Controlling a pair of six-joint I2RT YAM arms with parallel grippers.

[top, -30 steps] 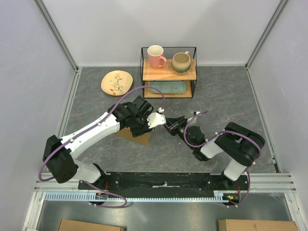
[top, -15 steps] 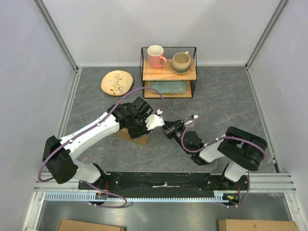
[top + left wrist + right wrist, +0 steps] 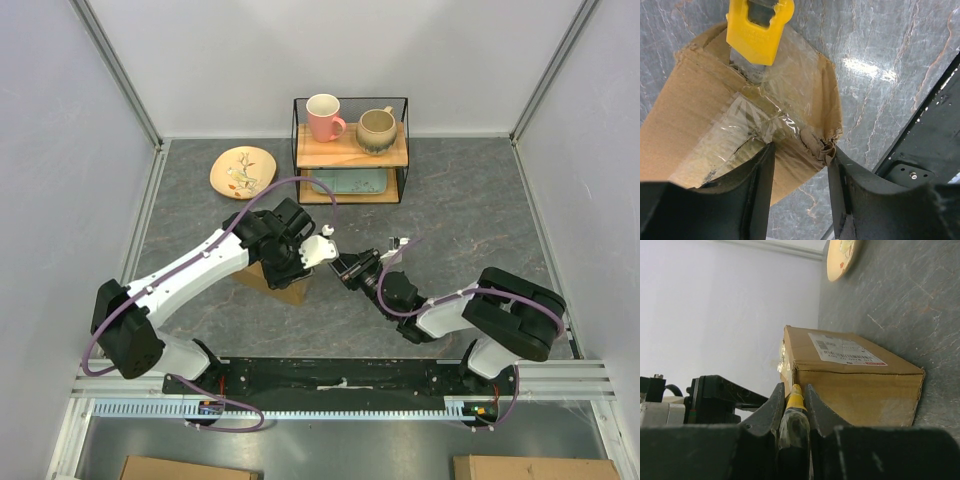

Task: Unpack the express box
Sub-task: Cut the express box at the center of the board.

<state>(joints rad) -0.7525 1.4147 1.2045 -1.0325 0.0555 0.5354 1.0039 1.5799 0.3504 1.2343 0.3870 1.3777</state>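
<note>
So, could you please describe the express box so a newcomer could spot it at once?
On the grey table, in front of the wire shelf, the express box lies beneath the left gripper. It is the only brown carton there, with clear tape on top and a white label on one side.

My left gripper (image 3: pixel 800 162) holds between its black fingers (image 3: pixel 756 200) the crumpled, torn end of the brown cardboard box (image 3: pixel 690 120), whose seam lies under wrinkled clear tape (image 3: pixel 790 85). A yellow plastic tool (image 3: pixel 757 35), perhaps a cutter, presses on that tape. Grey marbled tabletop (image 3: pixel 890 75) shows around the box.
</note>
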